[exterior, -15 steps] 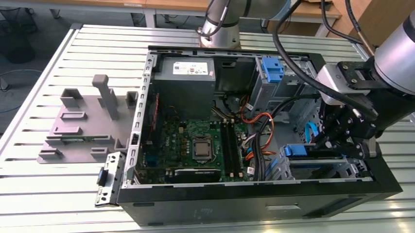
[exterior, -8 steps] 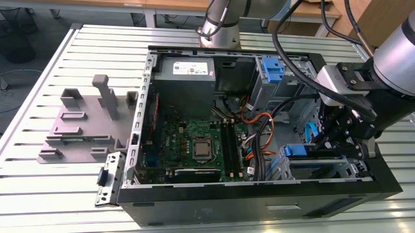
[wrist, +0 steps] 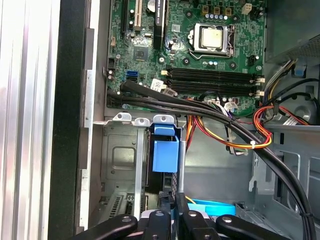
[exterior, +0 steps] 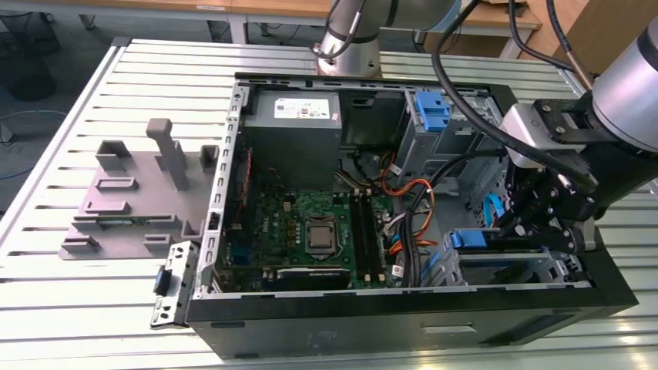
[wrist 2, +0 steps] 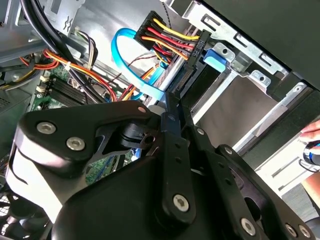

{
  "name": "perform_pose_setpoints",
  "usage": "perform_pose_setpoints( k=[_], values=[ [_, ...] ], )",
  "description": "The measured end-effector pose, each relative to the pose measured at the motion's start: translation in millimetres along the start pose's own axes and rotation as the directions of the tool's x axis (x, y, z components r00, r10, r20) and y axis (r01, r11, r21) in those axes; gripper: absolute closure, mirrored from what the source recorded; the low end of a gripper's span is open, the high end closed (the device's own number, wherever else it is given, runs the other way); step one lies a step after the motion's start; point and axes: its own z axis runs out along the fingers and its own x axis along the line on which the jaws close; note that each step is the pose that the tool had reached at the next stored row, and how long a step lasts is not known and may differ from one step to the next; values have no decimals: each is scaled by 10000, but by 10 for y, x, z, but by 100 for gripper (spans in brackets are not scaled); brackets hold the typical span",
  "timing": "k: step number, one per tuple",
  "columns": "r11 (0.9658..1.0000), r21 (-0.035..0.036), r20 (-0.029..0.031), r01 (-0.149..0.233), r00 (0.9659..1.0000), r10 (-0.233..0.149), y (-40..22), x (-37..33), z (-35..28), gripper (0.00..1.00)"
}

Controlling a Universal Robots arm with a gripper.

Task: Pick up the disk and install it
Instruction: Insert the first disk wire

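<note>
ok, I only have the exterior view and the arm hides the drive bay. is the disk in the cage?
Observer: In the first wrist view the disk stands on edge in a slot of the metal drive cage. Its blue carrier is showing and the gripper is close to it.
Operator: cables in the way?
Observer: In the second wrist view a connector with red, yellow and black wires sits at the carrier's end. I cannot tell whether it is mated.
Operator: anyone near the cell?
Observer: Yes, the second wrist view shows a person's hand beyond the case's black wall.
</note>
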Motion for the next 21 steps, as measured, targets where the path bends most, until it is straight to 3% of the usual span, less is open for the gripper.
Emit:
perform_pose_setpoints(
  k=[7,21],
  values=[
    [10000,0,-6,0,10000,0,0,-2,-33,84],
    [10000,1,-6,0,10000,0,8,0,-28,84]
  ],
)
